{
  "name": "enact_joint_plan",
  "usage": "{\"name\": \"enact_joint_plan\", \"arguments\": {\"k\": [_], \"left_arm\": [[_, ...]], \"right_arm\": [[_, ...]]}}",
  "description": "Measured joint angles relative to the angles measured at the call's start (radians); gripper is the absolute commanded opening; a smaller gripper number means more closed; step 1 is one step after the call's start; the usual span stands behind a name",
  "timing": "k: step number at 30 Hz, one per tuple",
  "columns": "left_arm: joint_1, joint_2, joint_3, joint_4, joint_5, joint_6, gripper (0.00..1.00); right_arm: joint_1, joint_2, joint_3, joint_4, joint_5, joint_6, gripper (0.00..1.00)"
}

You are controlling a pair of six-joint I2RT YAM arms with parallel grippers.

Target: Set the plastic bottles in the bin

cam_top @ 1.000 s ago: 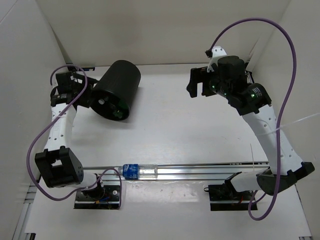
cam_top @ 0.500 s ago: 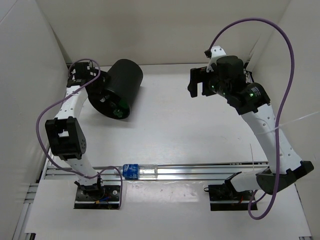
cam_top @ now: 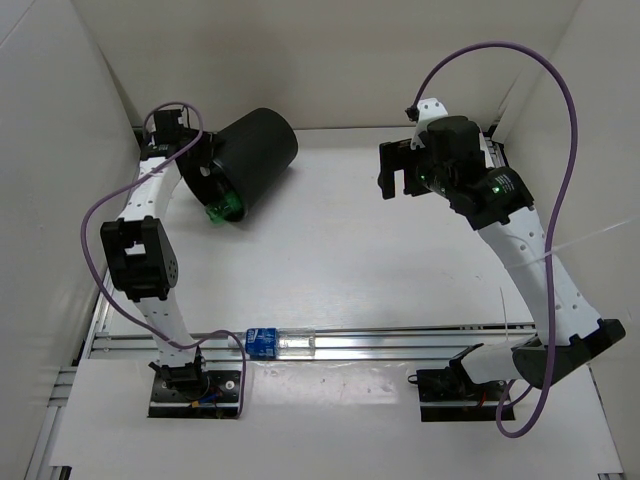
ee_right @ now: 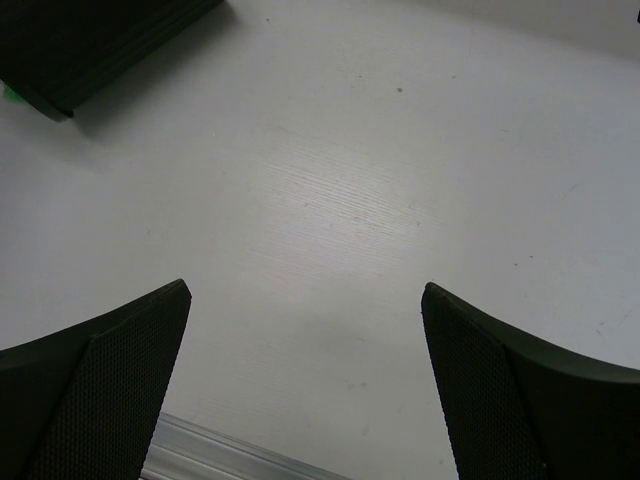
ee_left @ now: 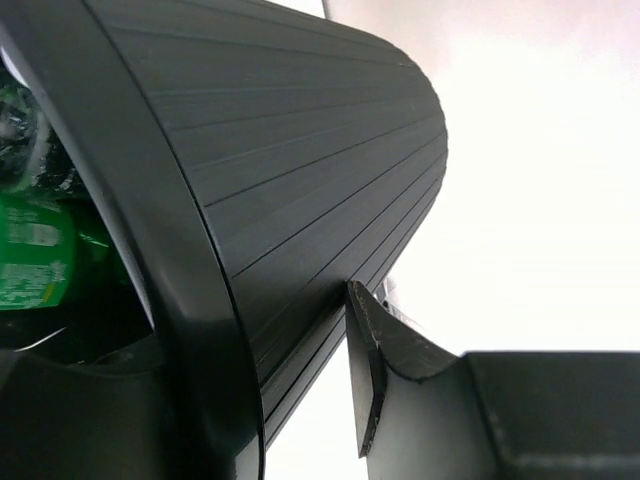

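Note:
The black bin (cam_top: 250, 160) is tipped at the back left, its mouth facing the near left. A green bottle (cam_top: 222, 209) shows inside the mouth. In the left wrist view the bin's ribbed wall (ee_left: 300, 170) fills the frame, with the green bottle (ee_left: 35, 260) inside. My left gripper (cam_top: 188, 163) straddles the rim. One finger (ee_left: 365, 380) presses the outer wall; the other is hidden inside. A clear bottle with a blue label (cam_top: 272, 342) lies on the front rail. My right gripper (cam_top: 395, 172) hangs open over bare table (ee_right: 305, 380), holding nothing.
White walls close in the table on the left, back and right. An aluminium rail (cam_top: 420, 340) runs across the front, with both arm bases on its near side. A corner of the bin (ee_right: 90, 40) shows at the top left of the right wrist view.
My left arm has swung across to the bin's rim and its jaws have closed onto it. The bin has shifted back and tipped further over. The right arm has barely moved.

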Motion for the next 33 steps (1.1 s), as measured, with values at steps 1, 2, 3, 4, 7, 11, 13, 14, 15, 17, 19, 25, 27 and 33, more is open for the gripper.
{"name": "enact_joint_plan", "arguments": {"k": [1, 2, 3, 4, 7, 11, 13, 14, 15, 17, 19, 25, 27, 33], "left_arm": [[0.002, 0.000, 0.000, 0.002, 0.001, -0.002, 0.16], [0.003, 0.000, 0.000, 0.002, 0.001, -0.001, 0.13], [0.004, -0.001, 0.000, 0.002, 0.002, 0.000, 0.10], [0.007, -0.002, 0.000, 0.002, 0.003, 0.002, 0.10], [0.014, -0.008, 0.000, -0.004, 0.008, 0.017, 0.10], [0.032, -0.020, 0.001, -0.024, 0.025, 0.042, 0.10], [0.041, -0.021, 0.021, -0.054, 0.033, 0.056, 0.10], [0.045, -0.021, 0.036, -0.074, 0.034, 0.064, 0.10], [0.047, -0.021, 0.051, -0.096, 0.034, 0.071, 0.10], [0.051, -0.021, 0.095, -0.156, 0.026, 0.090, 0.10], [0.054, -0.013, 0.170, -0.233, 0.024, 0.105, 0.10], [0.055, 0.073, 0.537, -0.436, 0.060, 0.169, 0.10], [0.055, 0.071, 0.577, -0.467, 0.082, 0.190, 0.10], [0.065, 0.051, 0.600, -0.539, 0.128, 0.300, 0.10]], "right_arm": [[0.000, 0.000, 0.000, 0.000, 0.003, -0.001, 1.00], [0.000, 0.000, 0.000, 0.000, 0.003, -0.001, 1.00], [0.000, 0.000, 0.000, 0.000, 0.005, -0.001, 1.00], [0.000, 0.000, 0.000, 0.000, 0.006, -0.001, 1.00], [0.000, 0.000, 0.000, 0.000, 0.010, -0.001, 1.00], [0.000, -0.002, -0.010, 0.000, 0.014, -0.002, 1.00], [0.000, -0.007, -0.023, 0.000, 0.014, -0.001, 1.00], [0.000, -0.008, -0.029, 0.001, 0.014, -0.001, 1.00], [0.000, -0.009, -0.034, 0.001, 0.013, -0.001, 1.00], [0.000, -0.009, -0.038, 0.001, 0.013, -0.001, 1.00], [0.000, -0.011, -0.038, 0.001, 0.013, -0.001, 1.00], [-0.028, -0.023, -0.040, 0.002, 0.006, 0.010, 1.00], [-0.063, -0.033, -0.051, 0.003, -0.011, 0.030, 1.00], [-0.211, -0.061, -0.111, 0.005, -0.113, 0.110, 1.00]]}}
